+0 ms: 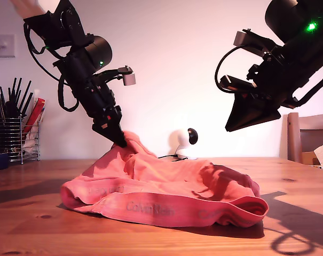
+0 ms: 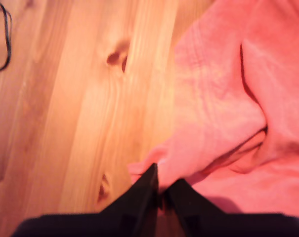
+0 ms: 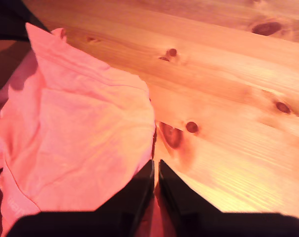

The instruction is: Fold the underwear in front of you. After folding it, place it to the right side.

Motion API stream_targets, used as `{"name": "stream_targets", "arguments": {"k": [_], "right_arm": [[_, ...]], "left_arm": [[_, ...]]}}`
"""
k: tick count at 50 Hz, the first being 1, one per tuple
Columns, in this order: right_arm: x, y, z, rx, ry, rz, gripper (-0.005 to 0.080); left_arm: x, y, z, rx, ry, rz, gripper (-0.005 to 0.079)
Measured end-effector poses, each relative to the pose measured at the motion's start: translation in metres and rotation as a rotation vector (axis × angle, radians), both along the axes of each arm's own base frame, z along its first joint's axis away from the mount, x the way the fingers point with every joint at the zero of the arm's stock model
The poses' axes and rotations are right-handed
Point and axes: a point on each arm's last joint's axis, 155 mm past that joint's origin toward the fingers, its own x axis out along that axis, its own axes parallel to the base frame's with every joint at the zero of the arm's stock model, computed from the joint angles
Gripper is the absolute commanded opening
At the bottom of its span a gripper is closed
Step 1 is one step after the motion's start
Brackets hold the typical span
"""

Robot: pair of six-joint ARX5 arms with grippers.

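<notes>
Crumpled coral-red underwear (image 1: 166, 194) lies on wood, waistband frontward.

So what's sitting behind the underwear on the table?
A small white camera stands behind the underwear on the wooden table, with a dark cable beside it. Its base and the tabletop further back are hidden by the raised cloth that my first gripper pinches.

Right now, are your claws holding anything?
My first gripper pinches the underwear by a lifted cloth edge. My second gripper hangs above the table, holding nothing.

soft matt cloth underwear (image 1: 166, 194), smooth knotty wood table (image 1: 33, 224) — lightly glossy, matt black plastic fingers (image 2: 147, 185)
</notes>
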Motion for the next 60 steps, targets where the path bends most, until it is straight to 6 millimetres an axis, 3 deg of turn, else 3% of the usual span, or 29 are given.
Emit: {"name": "stream_targets", "arguments": {"k": [6,12,20,27,35,47,54,60], "right_arm": [[0.000,0.000,0.000,-0.001,0.002,0.000,-0.0013],[-0.001,0.000,-0.001,-0.002,0.005,0.000,-0.0012],[-0.002,-0.001,-0.003,-0.005,0.016,0.000,-0.0012],[-0.004,0.002,-0.003,0.004,0.019,0.013,-0.0013],[-0.005,0.002,-0.004,0.003,0.028,0.015,-0.0013],[-0.009,0.001,-0.008,-0.003,0.048,0.014,-0.0013],[-0.009,0.001,-0.008,-0.004,0.049,0.014,-0.0012],[-0.009,0.001,-0.008,-0.003,0.049,0.016,-0.0013]], "left_arm": [[0.013,0.004,-0.015,-0.005,-0.013,0.015,-0.0021],[0.023,0.009,-0.042,0.001,0.001,0.030,-0.0008],[0.031,0.014,-0.070,0.005,0.016,0.044,0.0272],[0.049,0.021,-0.060,-0.009,-0.052,0.078,0.0310],[0.050,0.037,-0.060,0.010,-0.002,0.157,0.0310],[0.068,0.033,-0.005,-0.107,0.044,0.314,0.0271],[0.050,0.022,-0.002,-0.163,0.168,0.380,0.0152],[0.027,0.020,-0.015,-0.154,0.283,0.415,0.0171]]}}
